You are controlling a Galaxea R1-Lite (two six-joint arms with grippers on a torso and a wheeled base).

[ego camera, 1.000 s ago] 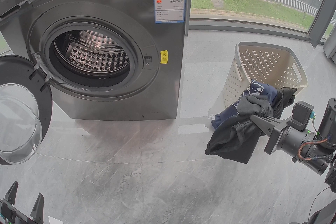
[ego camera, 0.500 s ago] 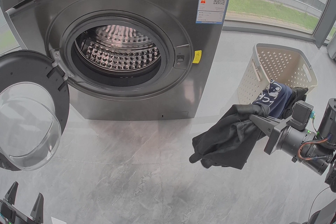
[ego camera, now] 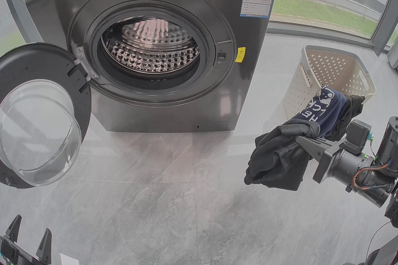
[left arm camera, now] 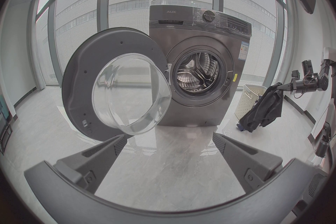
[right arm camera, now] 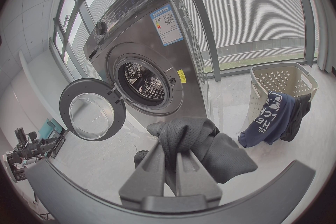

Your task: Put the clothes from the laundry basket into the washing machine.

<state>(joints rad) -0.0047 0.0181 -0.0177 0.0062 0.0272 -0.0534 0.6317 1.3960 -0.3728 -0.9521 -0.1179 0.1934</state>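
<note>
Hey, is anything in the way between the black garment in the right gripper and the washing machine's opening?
Nothing visible. The right gripper holds the black garment above bare floor, and the washing machine's opening is uncovered. The door is swung open to the robot's left, off that path.

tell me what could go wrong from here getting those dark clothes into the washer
The dark clothes hang in a loose bundle from the right gripper, pinched at one fold, so they could slip out or snag at the mouth of the washer. The blue shirt draped over the basket edge might slide to the floor.
</note>
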